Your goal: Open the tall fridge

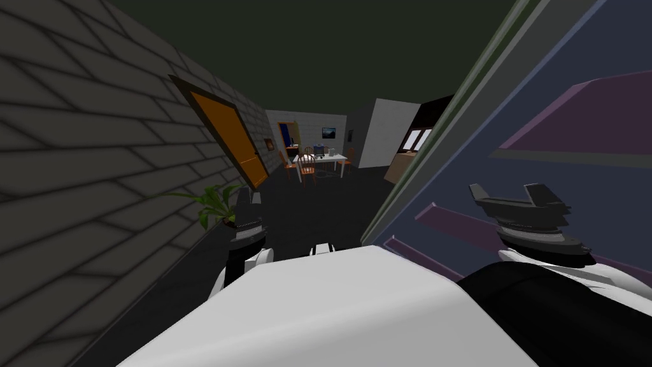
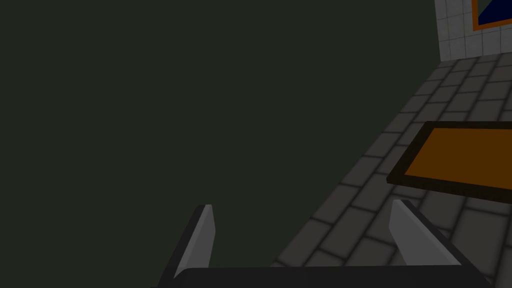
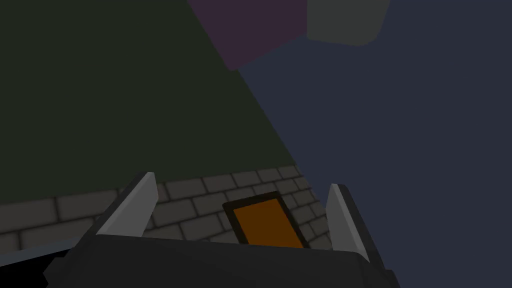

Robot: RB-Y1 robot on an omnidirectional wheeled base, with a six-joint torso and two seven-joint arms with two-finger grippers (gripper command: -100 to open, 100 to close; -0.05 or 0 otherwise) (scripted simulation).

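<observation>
Fridge (image 1: 598, 191) takes up the right side of the head view, dark blue with purple shelves showing. Right gripper (image 1: 506, 191) sits lower right, just in front of it, fingers wide and holding nothing. Left gripper (image 2: 302, 203) is wide open too, near the brick wall (image 1: 76, 159).

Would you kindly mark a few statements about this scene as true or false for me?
1. The left tool and the right tool both have their fingers apart, holding nothing. True.
2. The right tool is close to a dark blue panel that carries purple ledges. True.
3. The door in the brick wall is green. False: it is orange with a dark frame.
4. The plant stands beside the right tool. False: it is by the left tool, against the brick wall.
5. A white table with chairs stands at the far end of the room. True.
</observation>
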